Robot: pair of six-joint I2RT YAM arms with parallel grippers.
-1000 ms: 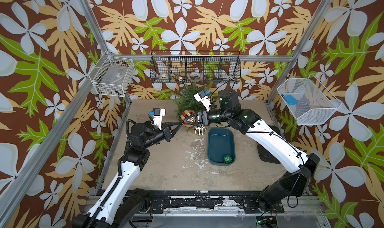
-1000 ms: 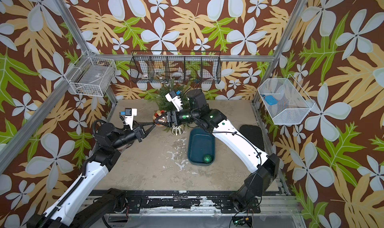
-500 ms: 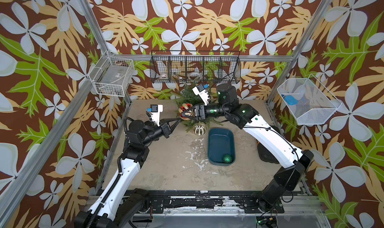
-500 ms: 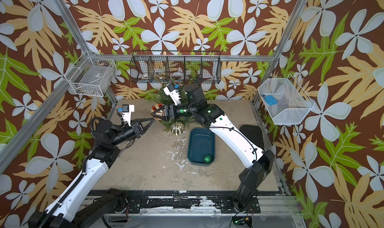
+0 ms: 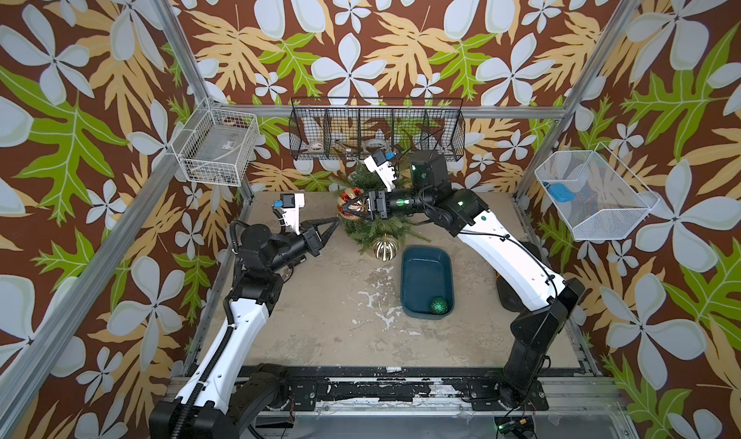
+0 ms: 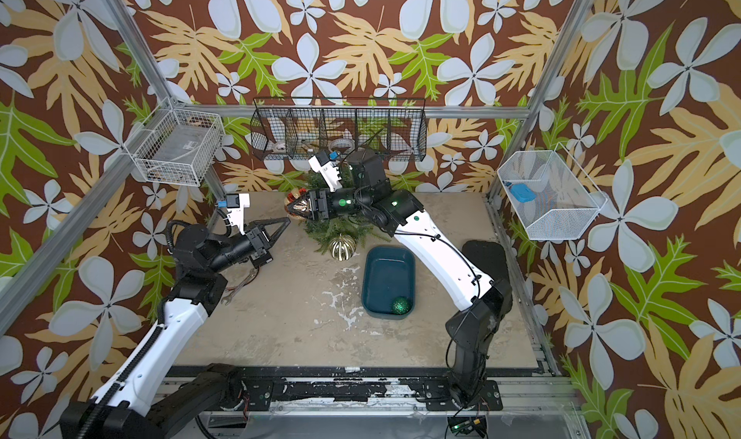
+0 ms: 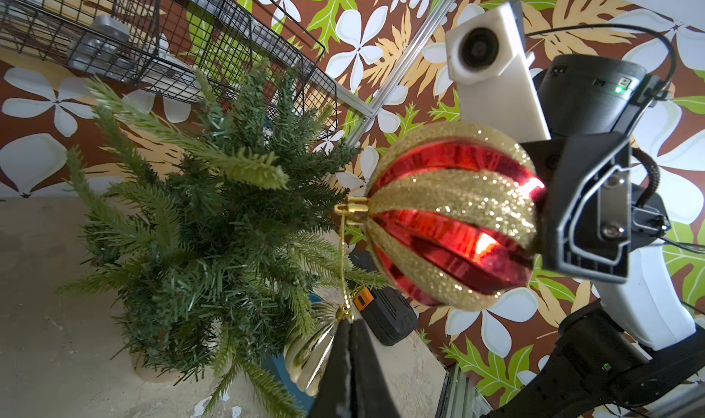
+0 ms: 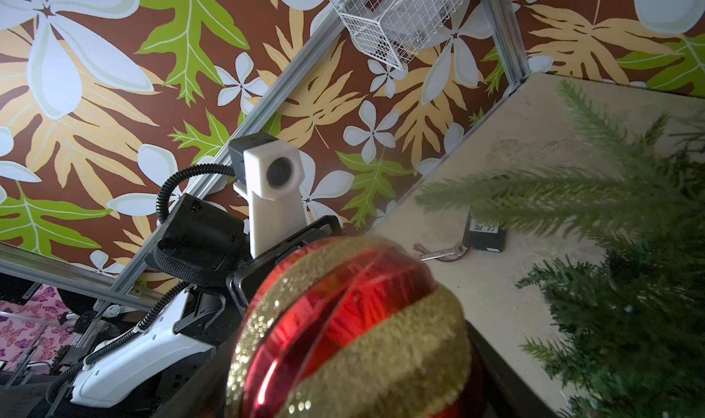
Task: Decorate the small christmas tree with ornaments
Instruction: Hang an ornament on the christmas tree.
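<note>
Now right pincer (image 5: 345,209) reaches level, clasping bauble (image 7: 450,214); left pincer (image 5: 336,220) pinches cord (image 7: 342,259).

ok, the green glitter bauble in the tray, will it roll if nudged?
Probably: the green bauble is round and lies loose in a corner of the teal tray, so a push should roll it along the wall. Its glitter coat likely gives some grip.

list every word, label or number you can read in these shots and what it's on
"CE" and "FC", as best I can tell: white label on the small black box, right wrist view.
White lettering on the black housing of the left arm: too blurred.
Label on the clear box in the white wire basket: too small.
Nothing else legible.
</note>
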